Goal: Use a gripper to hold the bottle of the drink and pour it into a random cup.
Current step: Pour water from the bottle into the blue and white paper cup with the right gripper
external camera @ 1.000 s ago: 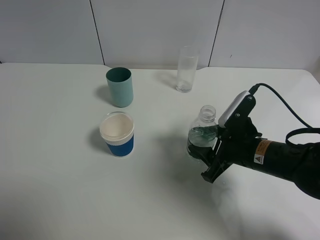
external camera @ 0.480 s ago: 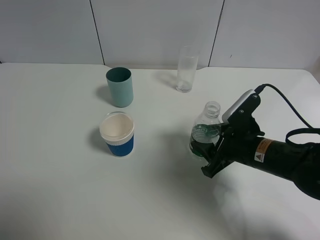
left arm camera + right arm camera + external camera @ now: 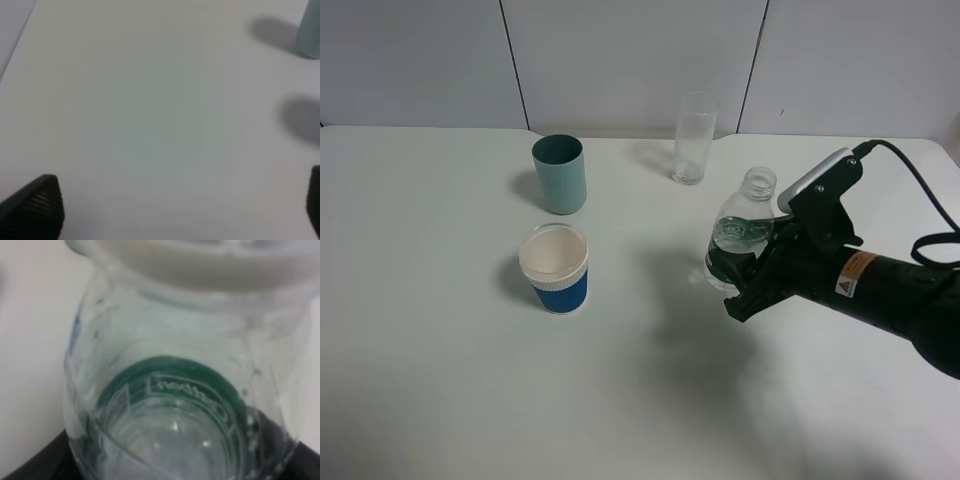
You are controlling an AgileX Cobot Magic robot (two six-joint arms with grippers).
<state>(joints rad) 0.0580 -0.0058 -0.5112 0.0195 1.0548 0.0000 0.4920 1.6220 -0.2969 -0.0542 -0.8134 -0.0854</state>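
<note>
The right gripper (image 3: 748, 282) is shut tight on the bottle of the drink (image 3: 738, 228). A second ago the bottle sat low, close to the table (image 3: 440, 390). Now it is higher up and a bit more to the right, with a soft shadow under it, so I think it is up in the air. It stands almost straight and the water is inside, with no cap on top. The right wrist view shows only the bottle, very close up, green label and all.

The blue cup (image 3: 556, 270) waits at about 9 o'clock from the bottle, well apart. The teal cup (image 3: 560, 174) is at 12 o'clock from the blue cup, and the tall glass (image 3: 693, 138) is at 11 o'clock from the bottle.

The left gripper (image 3: 175, 207) is wide open and holds nothing (only its two black tips show).

So the picking-up part looks done. Next comes the carry over to the blue cup, then the tip to pour.
</note>
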